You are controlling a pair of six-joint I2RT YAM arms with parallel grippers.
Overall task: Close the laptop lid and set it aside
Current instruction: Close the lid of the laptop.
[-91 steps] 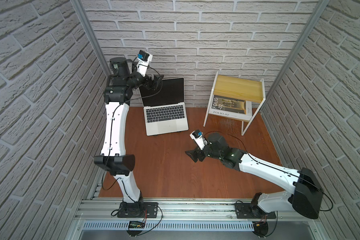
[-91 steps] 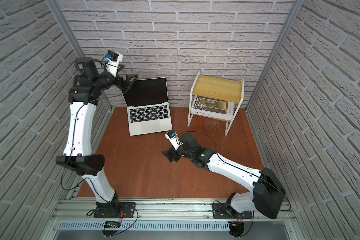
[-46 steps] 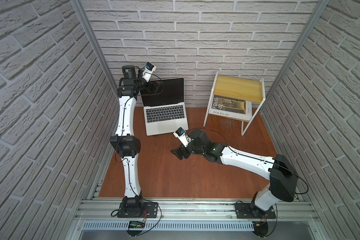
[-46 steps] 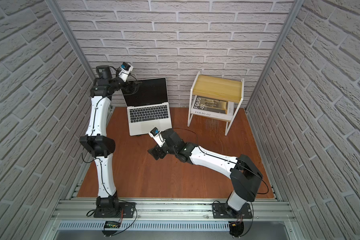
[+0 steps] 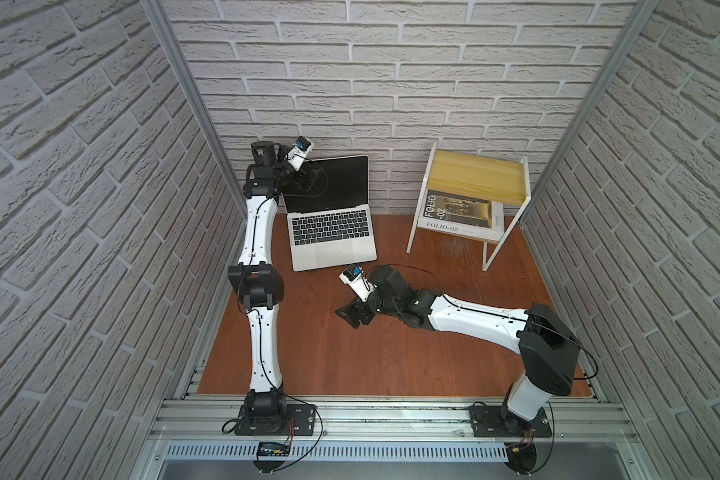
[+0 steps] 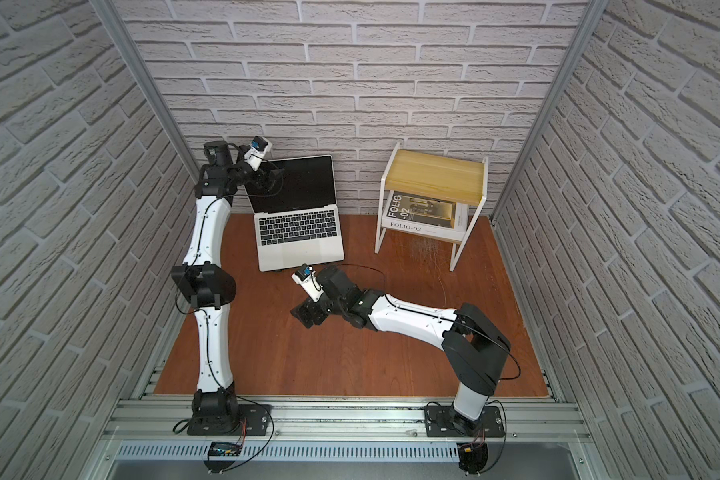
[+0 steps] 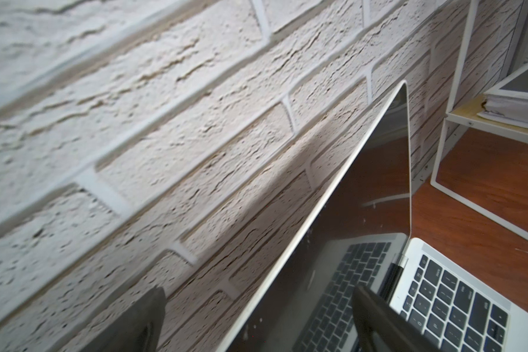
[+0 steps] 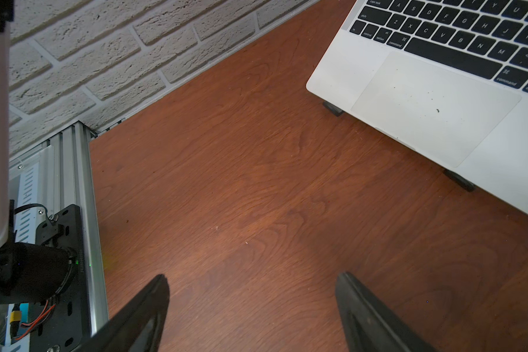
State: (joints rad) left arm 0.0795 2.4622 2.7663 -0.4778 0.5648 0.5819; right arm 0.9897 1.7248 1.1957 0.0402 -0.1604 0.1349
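Straightened since a second ago, the left arm now has the left tool (image 5: 308,182) at the far-left corner of the lid (image 5: 344,183), and the right tool (image 5: 352,313) has slid left toward the laptop (image 5: 333,245). At the far left of the counter (image 5: 350,357), the laptop sits open against the far wall, raised on dark feet (image 8: 333,109). The left tool gapes wide and grasps nothing, with one finger on the wall side of the lid's top edge and one before the screen. A push at that single corner could, I judge, twist the lid or skate the laptop off its feet. The wall-side finger might also jam against the far wall. The right tool, likewise spread wide and empty, hovers over bare counter nearer than the laptop's near edge, not touching it, so it cannot steady the base.
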